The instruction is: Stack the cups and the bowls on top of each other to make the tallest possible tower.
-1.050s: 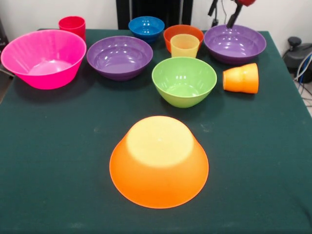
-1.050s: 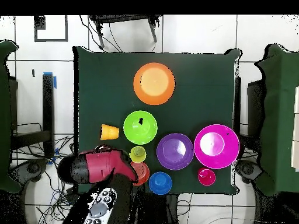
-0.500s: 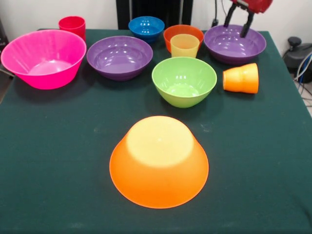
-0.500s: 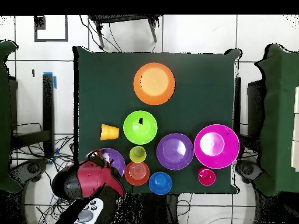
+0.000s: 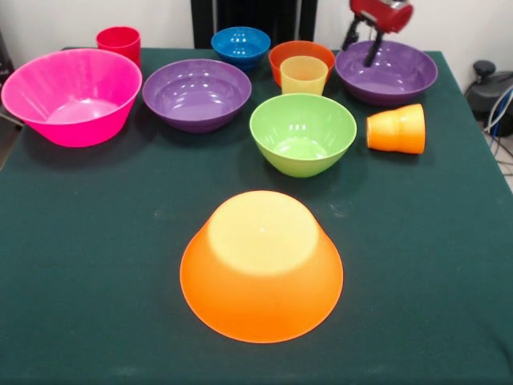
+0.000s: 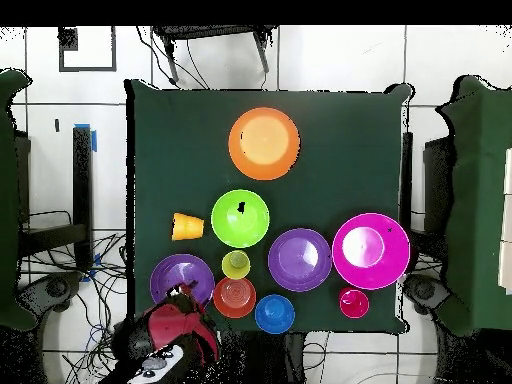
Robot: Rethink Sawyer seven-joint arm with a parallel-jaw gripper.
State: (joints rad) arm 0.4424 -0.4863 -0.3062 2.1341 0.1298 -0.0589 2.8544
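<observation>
My gripper (image 5: 361, 47) is open and empty, hanging over the far left rim of the right purple bowl (image 5: 393, 74). In the overhead view the gripper (image 6: 184, 298) sits at the edge of that purple bowl (image 6: 180, 277). A second purple bowl (image 5: 197, 92), the big pink bowl (image 5: 72, 96), the green bowl (image 5: 303, 132), the blue bowl (image 5: 240, 44) and the small orange-red bowl (image 5: 298, 51) stand upright. The big orange bowl (image 5: 261, 265) lies upside down near the front. The yellow cup (image 5: 304, 74) and the red cup (image 5: 119, 40) stand upright. The orange cup (image 5: 397, 128) lies on its side.
Everything rests on a dark green table (image 5: 88, 241), with the bowls and cups crowded along its far half. The overhead view shows the big orange bowl (image 6: 264, 143) apart from the rest. Cables lie on the floor beside the table (image 6: 110, 260).
In the front view the gripper has come down from the top edge and then shifted left over the right purple bowl. In the overhead view the arm drew back, uncovering that bowl.
</observation>
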